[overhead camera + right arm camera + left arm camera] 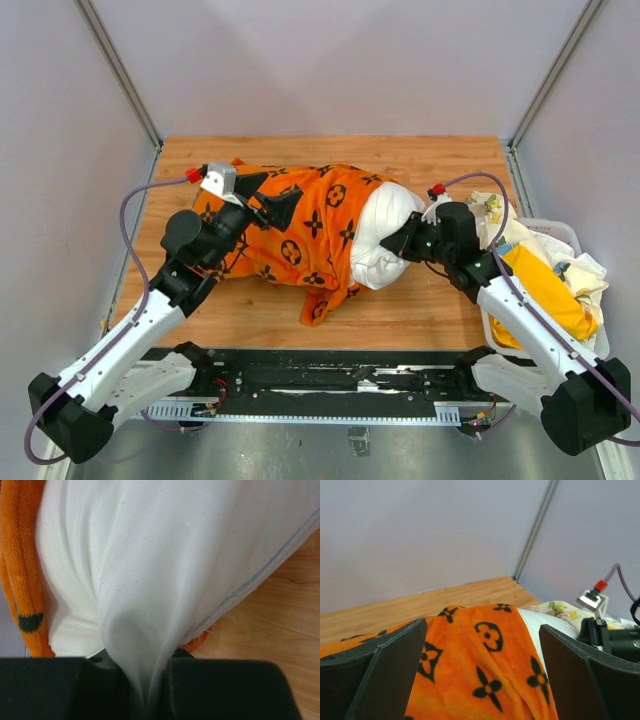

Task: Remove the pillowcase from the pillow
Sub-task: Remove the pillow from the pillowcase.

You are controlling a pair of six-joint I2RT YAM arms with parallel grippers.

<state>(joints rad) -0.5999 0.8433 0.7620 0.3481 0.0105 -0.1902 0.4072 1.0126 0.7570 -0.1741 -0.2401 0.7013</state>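
The orange pillowcase (300,235) with black motifs lies across the middle of the wooden table, covering most of the white pillow (385,235), whose right end sticks out bare. My left gripper (275,205) hovers open over the pillowcase's upper left part; in the left wrist view its dark fingers (385,670) stand wide apart above the pillowcase (480,675), nothing between them. My right gripper (400,240) is shut on a pinch of the pillow's white cloth (145,630) at its exposed end. An orange edge of the pillowcase (20,570) shows at the left there.
A white basket (590,345) with yellow and patterned cloths stands at the table's right edge beside my right arm. Grey walls enclose the table on three sides. Bare wood (420,310) shows in front of the pillow and behind it.
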